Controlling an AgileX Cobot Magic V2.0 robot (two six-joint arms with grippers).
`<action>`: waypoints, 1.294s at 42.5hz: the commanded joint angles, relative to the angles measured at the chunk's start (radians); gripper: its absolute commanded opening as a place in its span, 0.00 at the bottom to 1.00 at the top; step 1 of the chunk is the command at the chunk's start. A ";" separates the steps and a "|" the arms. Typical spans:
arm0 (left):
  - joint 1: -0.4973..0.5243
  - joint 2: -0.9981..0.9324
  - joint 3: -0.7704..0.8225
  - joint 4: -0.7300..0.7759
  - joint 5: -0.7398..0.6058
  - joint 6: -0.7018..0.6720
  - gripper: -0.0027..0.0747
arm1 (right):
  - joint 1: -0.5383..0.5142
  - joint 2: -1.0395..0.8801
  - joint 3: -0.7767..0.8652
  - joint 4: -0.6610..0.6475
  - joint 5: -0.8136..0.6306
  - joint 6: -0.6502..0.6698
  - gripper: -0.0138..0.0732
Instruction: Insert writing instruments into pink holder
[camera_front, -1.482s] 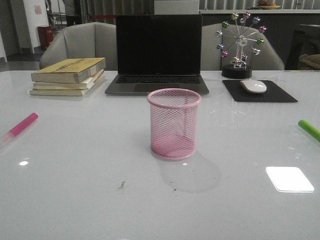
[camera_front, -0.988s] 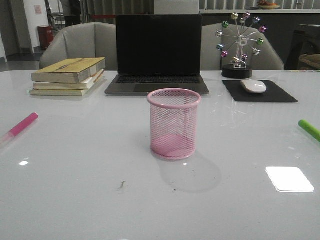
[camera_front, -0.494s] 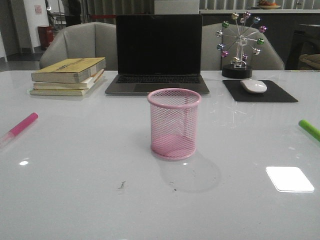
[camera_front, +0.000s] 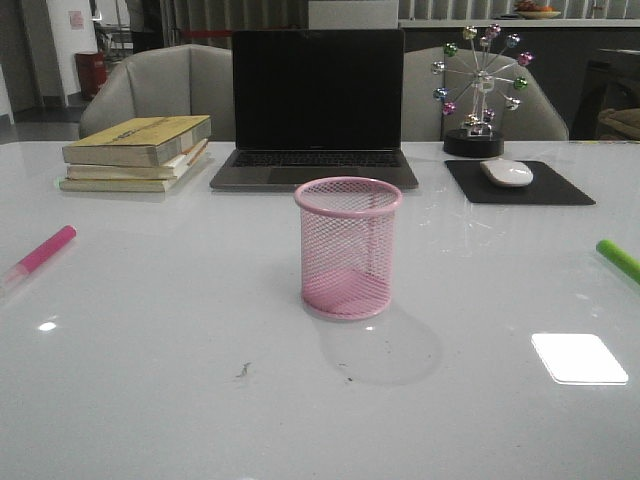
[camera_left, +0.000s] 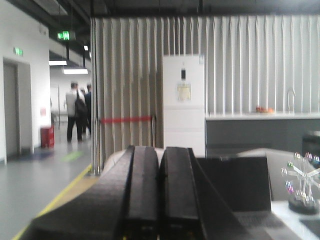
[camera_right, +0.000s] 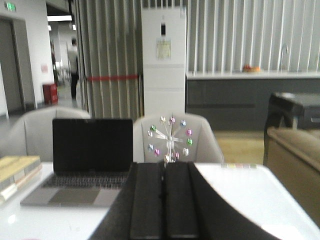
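Front view: pink holder (camera_front: 348, 248) is centred between both markers for reach; both pincers are out of frame.

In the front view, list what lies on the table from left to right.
magenta marker → stack of books → laptop → pink holder → ferris-wheel ornament → mouse on its black pad → green marker.
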 joint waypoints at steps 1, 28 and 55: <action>0.001 0.116 -0.117 -0.008 0.104 -0.009 0.15 | -0.005 0.106 -0.106 -0.002 0.053 0.003 0.22; 0.001 0.513 -0.151 -0.009 0.439 -0.009 0.16 | -0.005 0.510 -0.020 -0.002 0.413 0.003 0.23; -0.337 0.557 -0.111 -0.077 0.395 0.052 0.68 | -0.054 1.045 -0.267 -0.009 0.346 0.003 0.75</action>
